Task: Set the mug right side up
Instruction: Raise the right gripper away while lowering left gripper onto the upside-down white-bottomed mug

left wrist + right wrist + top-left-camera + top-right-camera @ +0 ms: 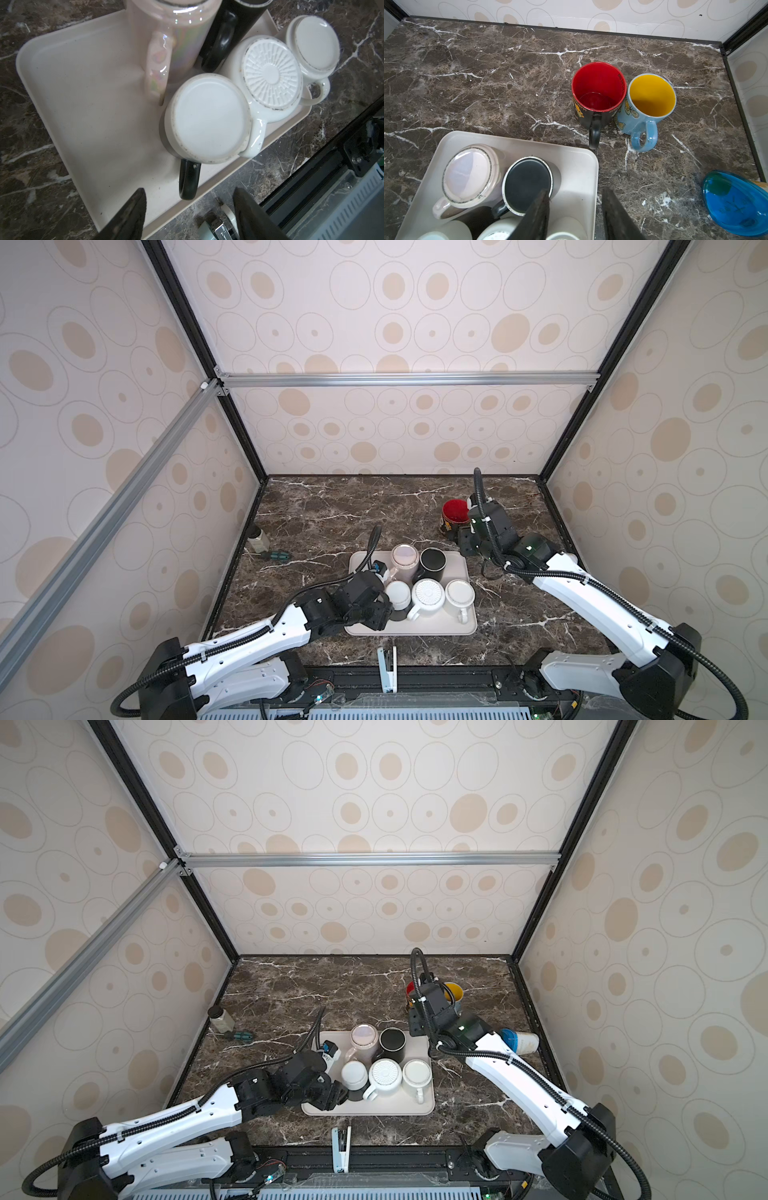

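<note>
Hovering at the near left corner of the beige tray (83, 104), the left gripper (189, 192) has its jaws parted with nothing between them. Straight ahead of it stands what I take to be the mug to turn, the white-based mug (209, 118), mouth down on the tray in the near row. Its long axis is upright, and its black handle (188, 180) sticks out toward the tray's near edge, aimed into the gap between the black fingers (133, 209). The handle's end lies just beside the fingertips but is not yet between them. A ribbed-base white mug (272, 76) touches it on the side toward the tray's middle, and the iridescent mug (176, 41) stands just behind, so room for the flip looks tight. The right gripper (575, 192) hangs over the tray's far right corner, jaws also apart and empty, well away from this mug; the left arm is clearly the nearer one
</note>
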Controlling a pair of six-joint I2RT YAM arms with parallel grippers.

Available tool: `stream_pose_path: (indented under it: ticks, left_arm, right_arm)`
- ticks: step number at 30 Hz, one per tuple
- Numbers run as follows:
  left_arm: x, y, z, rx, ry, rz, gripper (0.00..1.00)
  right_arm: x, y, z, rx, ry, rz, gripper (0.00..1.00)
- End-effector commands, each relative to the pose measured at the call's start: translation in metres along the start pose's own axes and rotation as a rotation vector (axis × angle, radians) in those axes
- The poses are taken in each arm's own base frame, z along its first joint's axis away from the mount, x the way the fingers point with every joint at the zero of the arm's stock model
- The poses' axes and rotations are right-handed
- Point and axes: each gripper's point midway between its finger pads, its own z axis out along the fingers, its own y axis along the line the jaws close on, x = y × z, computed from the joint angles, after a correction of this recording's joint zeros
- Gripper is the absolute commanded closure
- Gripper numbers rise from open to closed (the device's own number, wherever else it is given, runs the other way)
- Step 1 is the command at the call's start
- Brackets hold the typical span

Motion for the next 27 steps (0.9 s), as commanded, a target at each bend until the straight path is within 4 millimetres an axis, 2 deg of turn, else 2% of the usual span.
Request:
stream_pose_path:
  ticks: [1, 9, 18, 27]
  left_arm:
    - [-0.013, -0.006, -0.007, -0.009, -0.04, -0.022, 0.36]
    - [0.0, -0.004, 0.009, -0.024, -0.021, -0.054, 0.43]
    - [0.005, 0.002, 0.023, -0.04, -0.043, -0.077, 0.44]
    - [0.009, 0.003, 0.038, -0.047, -0.041, -0.077, 0.51]
  right_arm:
    - [0.005, -0.003, -0.006, 0.01, -0.003, 0.008, 0.56]
    - [0.011, -0.002, -0.006, 0.003, 0.0, 0.013, 0.56]
    - [0.018, 0.001, -0.003, -0.007, 0.011, 0.022, 0.56]
    - [0.02, -0.001, -0.004, 0.001, 0.008, 0.028, 0.56]
